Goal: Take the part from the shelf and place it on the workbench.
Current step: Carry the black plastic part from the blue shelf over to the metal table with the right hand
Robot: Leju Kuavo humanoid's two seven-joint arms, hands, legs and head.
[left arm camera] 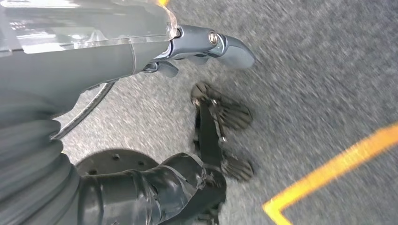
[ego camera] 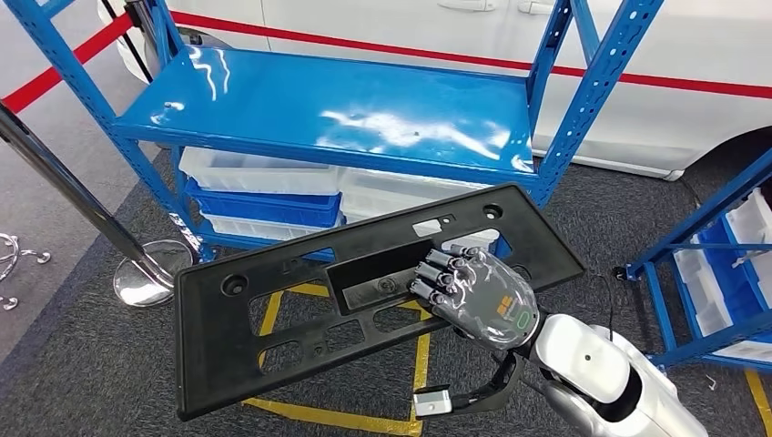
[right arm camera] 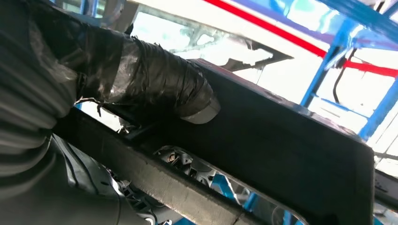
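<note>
Right hand (ego camera: pixel 478 296) grips one black plastic panel (ego camera: pixel 300 309), fingers curled into its central slot, held tilted in the air before one blue shelf rack (ego camera: pixel 346 114). Panel: flat, long, several cutouts. Left hand (left arm camera: pixel 206 44) hangs over carpet, holding nothing, fingers apart.

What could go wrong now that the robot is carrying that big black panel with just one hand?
The right hand grips the long black panel near its middle-right, so the far left end hangs unsupported and tilted; it might twist or slip out. The panel is wide, and could clip the blue shelf post or the chrome stanchion if the robot turns. The left hand hangs toward the floor, so it is not placed to steady the load.
</note>
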